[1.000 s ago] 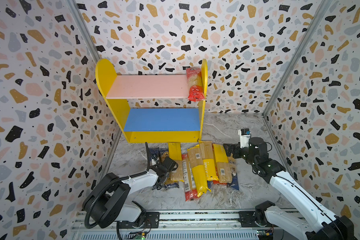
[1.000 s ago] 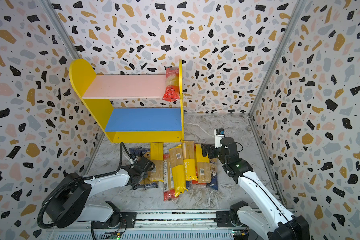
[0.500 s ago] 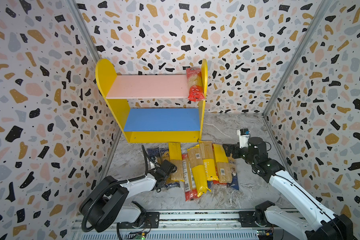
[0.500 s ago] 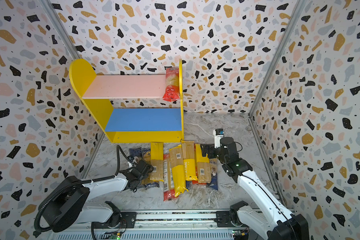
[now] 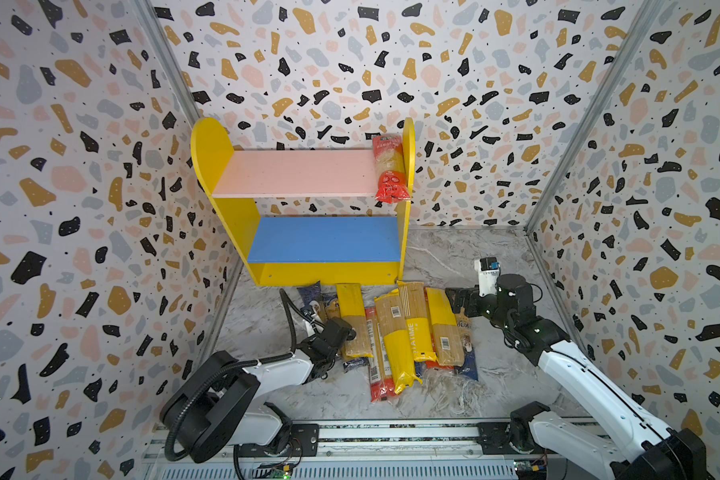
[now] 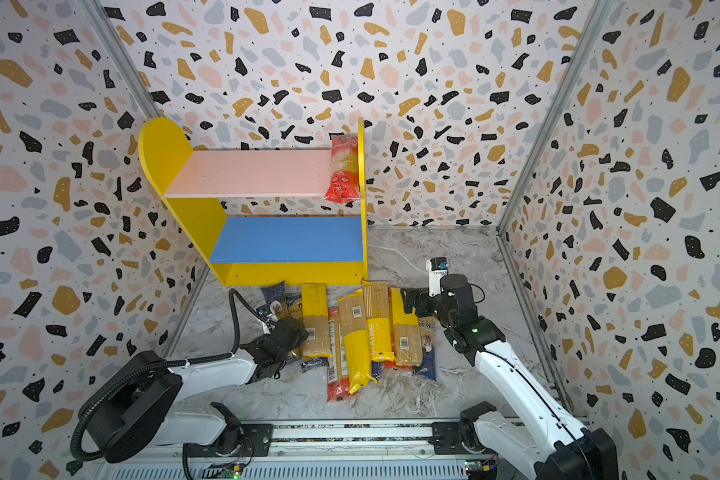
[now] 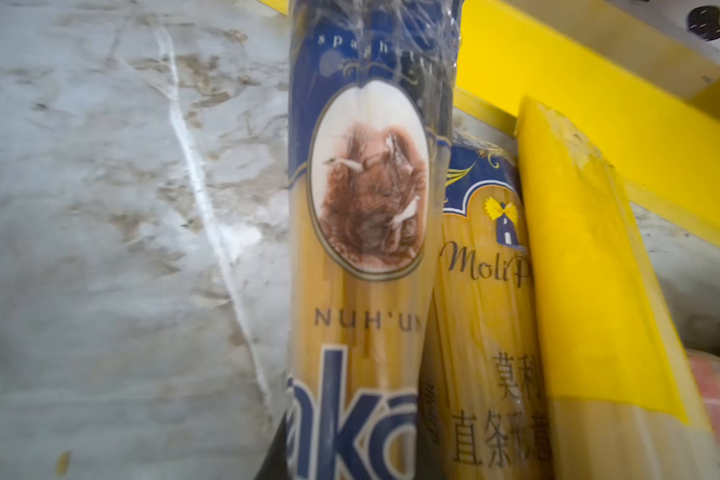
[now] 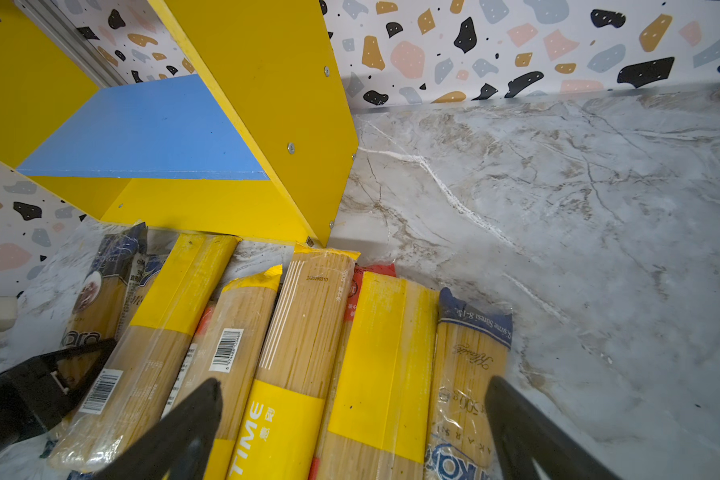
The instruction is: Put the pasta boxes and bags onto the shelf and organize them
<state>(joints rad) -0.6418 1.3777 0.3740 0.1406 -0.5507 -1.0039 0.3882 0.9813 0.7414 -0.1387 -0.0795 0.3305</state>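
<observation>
**Before the shelf (image 5: 321, 274), left gripper (image 5: 336, 332) clamps a dark blue bag (image 7: 362, 187)**

In the left wrist view, dark slivers of the left gripper's fingers (image 7: 278, 461) sit tight against both sides of the dark blue bag. Spaghetti shows through the bag's clear part, and its printed end points toward the shelf's yellow base front. The bag is the outermost of the spaghetti packs (image 5: 395, 332). They lie side by side, some overlapping, on the marble floor (image 5: 454, 253) just in front of that base, their length running away from the shelf. A Moli-branded pack (image 7: 483, 266) lies touching the dark blue bag.

At the other end of the row, the right gripper (image 5: 458, 298) hovers over the packs. Its fingers (image 8: 192, 419) are spread wide and hold nothing.

In both top views, one red bag (image 5: 388, 170) lies on the shelf's pink upper board (image 5: 292, 172). It is tight against the side panel on the right arm's side, with its front end hanging over the board's edge.
</observation>
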